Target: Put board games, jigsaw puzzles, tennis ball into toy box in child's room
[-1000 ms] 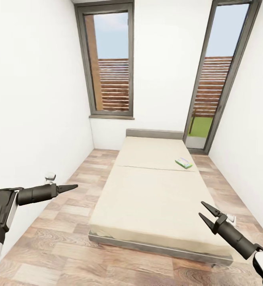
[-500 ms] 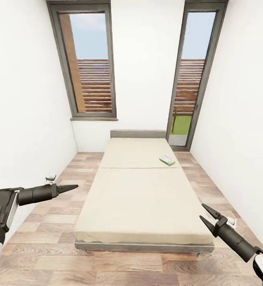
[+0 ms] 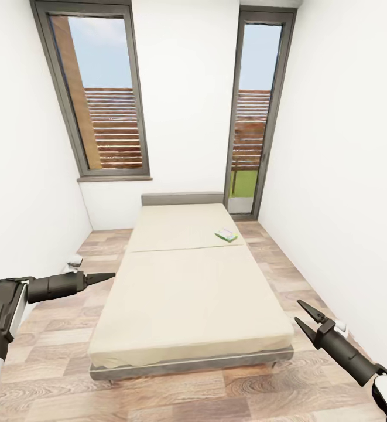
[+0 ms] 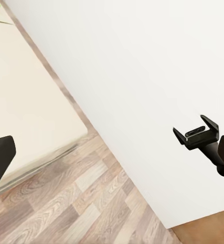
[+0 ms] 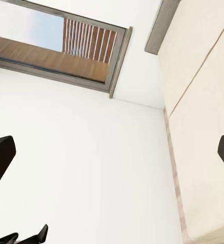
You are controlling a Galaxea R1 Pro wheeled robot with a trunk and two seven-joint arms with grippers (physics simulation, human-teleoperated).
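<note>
At the foot of the bed (image 3: 187, 293), the robot faces down its length with both arms raised and nothing held: both pincers are spread. One board game (image 3: 226, 235) lies flat on the far mattress, toward its right edge, its long axis skewed across the bed. Best, I'd judge, to roll along the right-hand floor strip until the box is within reach.

Bright even daylight, sharp render, wide-angle stretch.
</note>
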